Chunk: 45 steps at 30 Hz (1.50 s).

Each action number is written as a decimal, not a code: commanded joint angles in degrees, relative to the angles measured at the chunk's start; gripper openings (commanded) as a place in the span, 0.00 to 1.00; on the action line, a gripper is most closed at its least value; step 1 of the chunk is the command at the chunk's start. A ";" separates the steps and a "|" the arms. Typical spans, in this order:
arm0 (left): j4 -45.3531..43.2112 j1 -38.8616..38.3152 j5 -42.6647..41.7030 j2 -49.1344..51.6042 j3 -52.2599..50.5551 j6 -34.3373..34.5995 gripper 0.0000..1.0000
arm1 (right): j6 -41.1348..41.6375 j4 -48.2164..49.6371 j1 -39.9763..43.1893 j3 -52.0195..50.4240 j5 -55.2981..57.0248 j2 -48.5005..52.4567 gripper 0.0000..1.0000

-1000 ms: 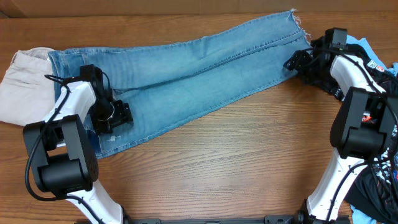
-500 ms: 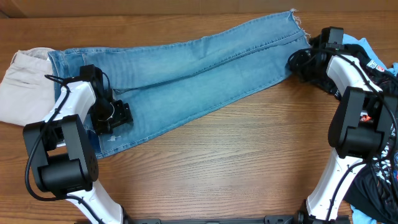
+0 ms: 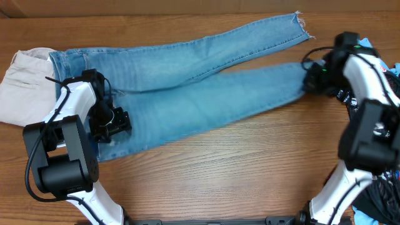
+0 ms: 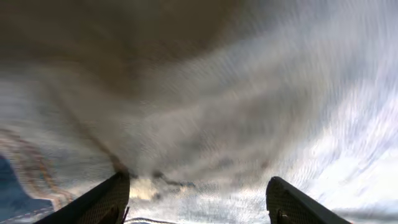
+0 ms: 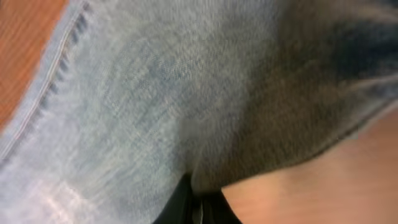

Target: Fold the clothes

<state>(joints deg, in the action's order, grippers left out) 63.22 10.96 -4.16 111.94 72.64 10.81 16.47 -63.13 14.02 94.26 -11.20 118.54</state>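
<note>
The light-blue jeans (image 3: 206, 94) lie across the table with the waist at the left and the two legs splayed apart toward the right. My right gripper (image 3: 310, 78) is shut on the hem of the nearer leg. In the right wrist view the closed fingers (image 5: 186, 208) pinch a fold of denim (image 5: 155, 93) above the wood. The farther leg ends in a frayed hem (image 3: 300, 24). My left gripper (image 3: 119, 120) hovers open over the hip area near the waist. In the left wrist view, blurred denim (image 4: 205, 93) fills the picture between its spread fingers (image 4: 102, 199).
Beige trousers (image 3: 22, 84) lie under the jeans' waist at the far left. Dark printed clothing (image 3: 381, 200) is piled at the right edge, and a blue item (image 3: 365, 44) lies behind the right arm. Bare wooden table (image 3: 225, 169) shows in front.
The right gripper has shut on the nearer leg's hem and drawn it right and toward the front, splitting the two legs apart. The left gripper has barely moved.
</note>
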 commanded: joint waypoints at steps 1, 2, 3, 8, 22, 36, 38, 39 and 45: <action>0.50 0.28 1.84 -1.05 -0.26 0.35 0.73 | -0.09 -5.29 1.53 0.46 12.66 -6.99 0.04; 0.70 0.28 1.84 -1.05 -0.26 0.37 0.74 | 0.15 -7.91 1.73 0.46 15.41 -7.34 0.04; 1.05 0.28 1.84 -1.05 -0.26 0.37 0.74 | 0.31 -9.92 1.84 0.46 17.11 -7.41 0.04; 5.01 0.28 3.13 -1.05 -0.26 0.63 0.73 | 1.81 -16.94 1.92 -0.22 21.03 -7.41 0.04; 7.43 1.42 7.82 -1.07 -0.26 2.05 0.72 | 3.52 -24.55 1.79 -1.27 23.17 -7.45 0.04; 8.70 4.26 7.61 -2.84 -0.26 2.64 0.69 | 3.50 -16.76 3.10 -14.32 21.53 -13.99 0.04; 9.40 4.48 8.55 -3.74 -0.26 4.44 0.70 | 3.45 -16.46 3.08 -14.32 21.22 -13.99 0.04; 10.10 4.72 9.92 -4.02 -0.26 6.12 0.70 | 3.45 -16.39 3.08 -14.32 21.20 -13.99 0.04; 12.00 7.32 11.82 -4.61 -0.31 13.68 0.65 | 3.30 -16.33 3.08 -14.32 21.20 -13.97 0.04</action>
<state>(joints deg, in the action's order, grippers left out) 75.13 16.78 6.42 108.86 72.55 19.44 19.49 -79.55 16.69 80.16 9.19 106.28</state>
